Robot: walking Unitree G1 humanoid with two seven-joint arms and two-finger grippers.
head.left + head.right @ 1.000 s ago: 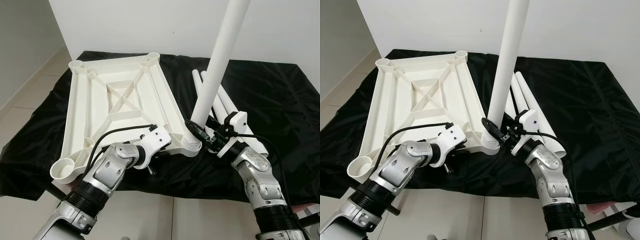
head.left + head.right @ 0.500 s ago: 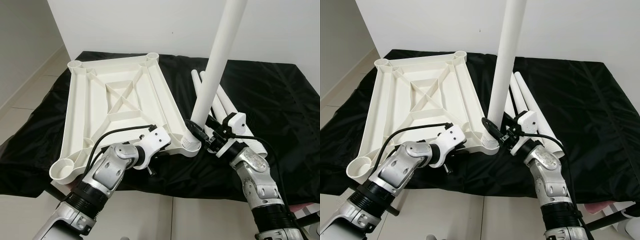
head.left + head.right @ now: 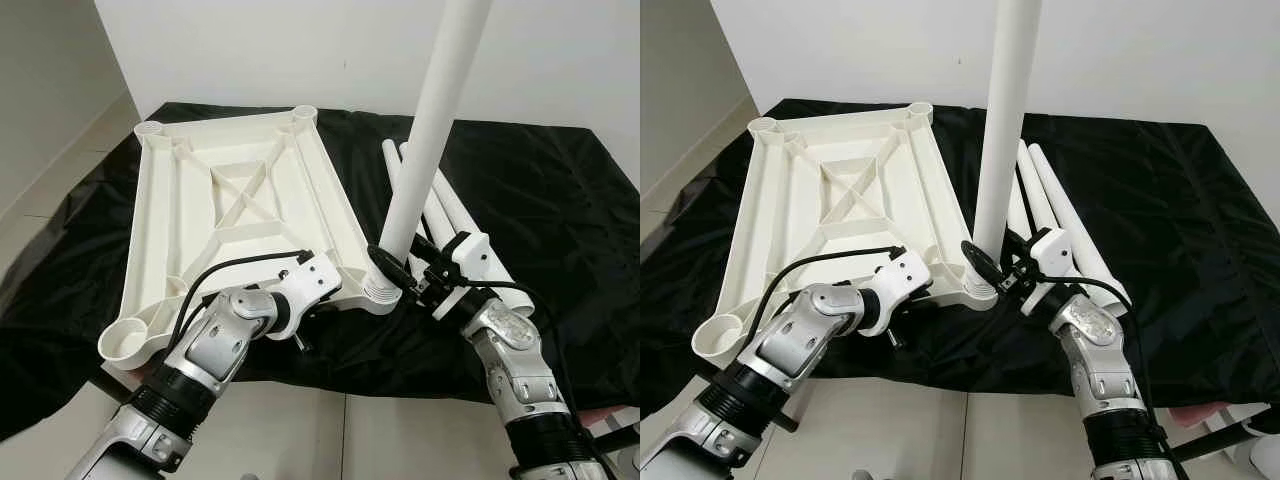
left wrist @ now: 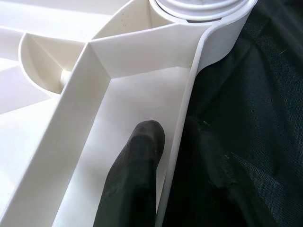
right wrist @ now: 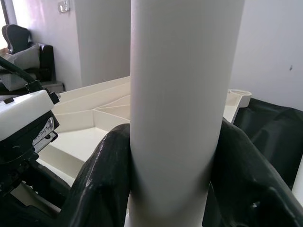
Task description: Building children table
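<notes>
Nearest to me, tiled floor [image 3: 400,440] shows below the front edge of the black cloth [image 3: 560,190] on which the parts lie.

Left tool [image 3: 322,292]: at the near edge of the upturned white tabletop [image 3: 240,215], close to the near right corner socket [image 3: 380,290]. In the left wrist view one black finger [image 4: 135,184] lies inside the tabletop's rim wall, close to the inner face; the other finger is beyond the rim, over the cloth. I read the rim as sitting between the fingers, but I cannot tell whether they press on it.

Right tool [image 3: 400,268]: clamped on the white table leg [image 3: 435,120], low down, just above the corner socket. In the right wrist view both black fingers [image 5: 102,184] wrap the tube, touching it on either side. The leg stands nearly upright in the socket, leaning slightly to the right, its top out of frame.

Writing: a small label on the left wrist housing shows in the right wrist view, too small to read. No other markings legible.

Further back: spare white legs [image 3: 455,215] lie side by side on the cloth, just behind and right of the right tool. The tabletop's ribbed underside faces up, with a cross brace at centre and open round sockets at the other three corners. A white wall [image 3: 300,50] stands behind the cloth.
</notes>
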